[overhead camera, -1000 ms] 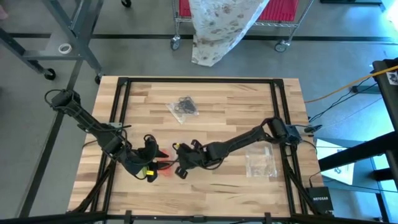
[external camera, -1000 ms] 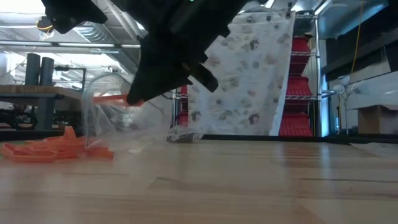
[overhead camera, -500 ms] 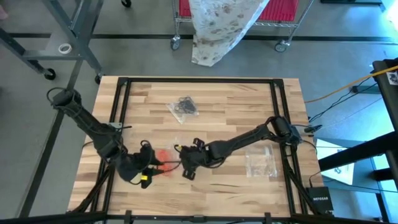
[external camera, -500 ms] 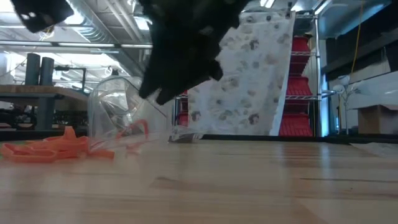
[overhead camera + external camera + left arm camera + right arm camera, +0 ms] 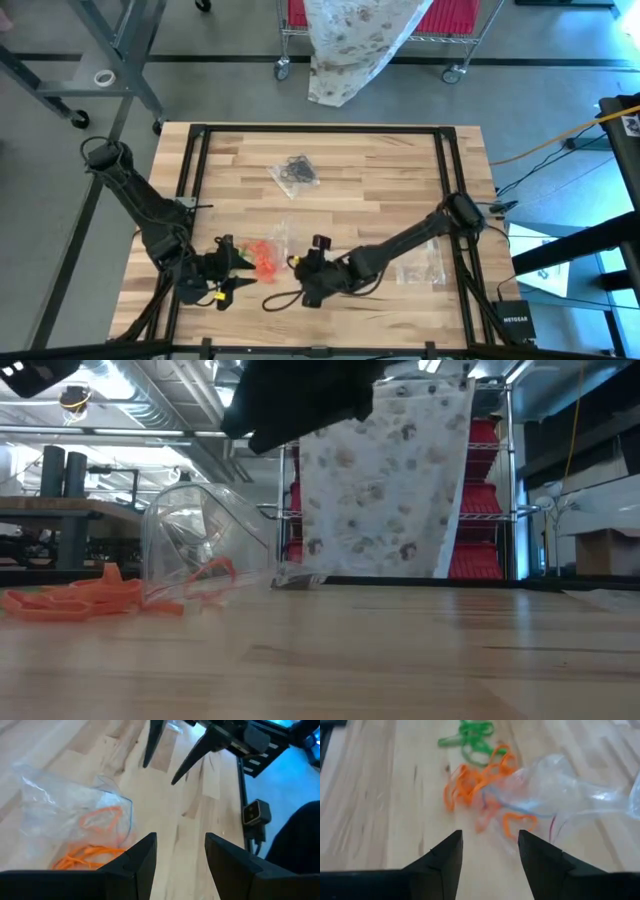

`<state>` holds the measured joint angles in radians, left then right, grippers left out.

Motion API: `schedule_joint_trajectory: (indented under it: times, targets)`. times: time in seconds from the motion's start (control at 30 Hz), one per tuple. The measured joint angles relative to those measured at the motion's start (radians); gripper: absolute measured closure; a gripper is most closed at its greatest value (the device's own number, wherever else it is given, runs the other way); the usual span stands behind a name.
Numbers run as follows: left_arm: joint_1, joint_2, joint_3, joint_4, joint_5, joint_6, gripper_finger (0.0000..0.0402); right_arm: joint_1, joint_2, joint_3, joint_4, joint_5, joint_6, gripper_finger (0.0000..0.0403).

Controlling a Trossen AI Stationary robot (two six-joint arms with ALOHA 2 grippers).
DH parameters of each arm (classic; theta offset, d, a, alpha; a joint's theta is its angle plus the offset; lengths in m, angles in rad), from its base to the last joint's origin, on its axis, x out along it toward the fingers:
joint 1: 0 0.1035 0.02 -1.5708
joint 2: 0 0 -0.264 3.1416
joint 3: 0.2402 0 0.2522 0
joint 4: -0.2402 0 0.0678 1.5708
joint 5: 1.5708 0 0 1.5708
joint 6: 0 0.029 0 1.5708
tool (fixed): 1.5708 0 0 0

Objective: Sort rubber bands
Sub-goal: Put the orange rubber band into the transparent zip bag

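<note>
**Grippers standing open beside the orange bands**

Fingers of the right gripper (image 5: 487, 865) are standing apart with nothing between them, hovering over the table just beside a clear plastic bag (image 5: 560, 795). Orange rubber bands (image 5: 475, 780) are spilling from the bag's mouth onto the wooden table (image 5: 380, 170), with green rubber bands (image 5: 472, 737) lying just beyond. The left gripper (image 5: 177, 857) is facing them from the other side, also parted and empty. Black rubber bands (image 5: 296, 172) are sitting in another bag farther back.

Bright, even overhead light with soft shadows; both wrist views and the low view's dark arm are blurred.
</note>
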<state>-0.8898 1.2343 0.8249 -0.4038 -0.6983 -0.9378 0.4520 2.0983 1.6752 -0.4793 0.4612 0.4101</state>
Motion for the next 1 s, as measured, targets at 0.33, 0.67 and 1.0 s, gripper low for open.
schedule_joint_trajectory:
  times: [0.33, 0.67, 1.0]
  targets:
    - [0.003, 0.0, 0.0, -0.006, -0.001, 0.116, 0.0243, -0.014, 0.0, 0.0, 0.135, -0.071, 0.003, 0.0219]
    - [0.004, 0.0, 0.0, -0.006, -0.001, 0.102, 0.0243, -0.026, -0.004, 0.0, 0.064, -0.134, 0.027, 0.0219]
    - [0.062, 0.0, 0.0, -0.168, 0.0, -0.066, 0.0243, -0.044, -0.047, 0.0, -0.169, -0.155, -0.026, 0.0219]
